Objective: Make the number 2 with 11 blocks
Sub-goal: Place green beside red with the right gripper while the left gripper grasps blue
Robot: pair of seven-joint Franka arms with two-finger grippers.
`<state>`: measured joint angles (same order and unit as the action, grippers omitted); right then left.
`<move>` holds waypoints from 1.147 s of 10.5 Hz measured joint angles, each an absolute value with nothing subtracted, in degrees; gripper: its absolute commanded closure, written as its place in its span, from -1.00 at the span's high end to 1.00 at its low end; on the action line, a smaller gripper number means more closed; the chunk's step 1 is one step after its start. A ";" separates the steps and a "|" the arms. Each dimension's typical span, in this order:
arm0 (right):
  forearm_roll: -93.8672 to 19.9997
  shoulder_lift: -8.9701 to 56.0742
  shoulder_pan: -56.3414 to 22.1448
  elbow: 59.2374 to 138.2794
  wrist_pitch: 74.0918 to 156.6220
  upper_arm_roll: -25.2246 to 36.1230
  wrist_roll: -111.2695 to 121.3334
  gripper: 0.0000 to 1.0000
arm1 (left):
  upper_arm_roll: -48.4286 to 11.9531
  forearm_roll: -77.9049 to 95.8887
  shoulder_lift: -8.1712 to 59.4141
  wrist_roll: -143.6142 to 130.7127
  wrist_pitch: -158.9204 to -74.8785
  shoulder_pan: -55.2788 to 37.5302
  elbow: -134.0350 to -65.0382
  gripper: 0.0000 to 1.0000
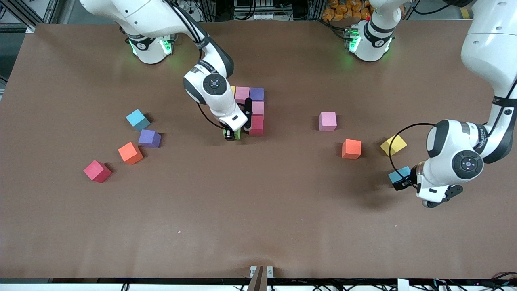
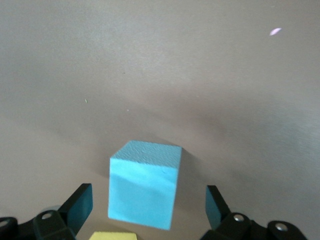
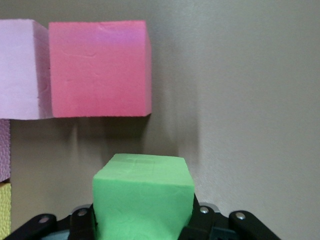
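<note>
Two tools busy. Right tool (image 1: 230, 135) pinches green block (image 3: 142, 197), low beside red block (image 1: 256, 125) of the partial number 2 (image 1: 252, 109); seat it flush before releasing. Left tool (image 2: 147, 210), spread, straddles light blue block (image 2: 145, 190) on tabletop (image 1: 258, 210); close squarely.

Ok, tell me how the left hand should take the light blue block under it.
Grip the light blue block across its two flat side faces, coming straight down from above. The left hand is open with a finger on either side, and the cube sits apart from the yellow block, so nothing blocks the fingers.
</note>
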<state>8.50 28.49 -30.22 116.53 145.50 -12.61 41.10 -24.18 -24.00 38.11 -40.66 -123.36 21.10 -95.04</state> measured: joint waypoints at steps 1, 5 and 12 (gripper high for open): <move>8.50 28.90 -30.47 116.45 145.73 -12.69 41.10 -0.34 | -24.17 -24.00 38.37 -40.42 -126.16 21.88 -96.78 1.00; 8.50 29.76 -31.67 116.43 146.35 -12.84 40.87 -0.34 | -24.24 -24.00 38.96 -40.41 -130.48 22.68 -100.49 1.00; 8.50 30.04 -32.01 116.17 146.41 -13.24 40.87 -0.35 | -24.81 -24.00 39.09 -40.85 -131.45 22.52 -100.29 -0.38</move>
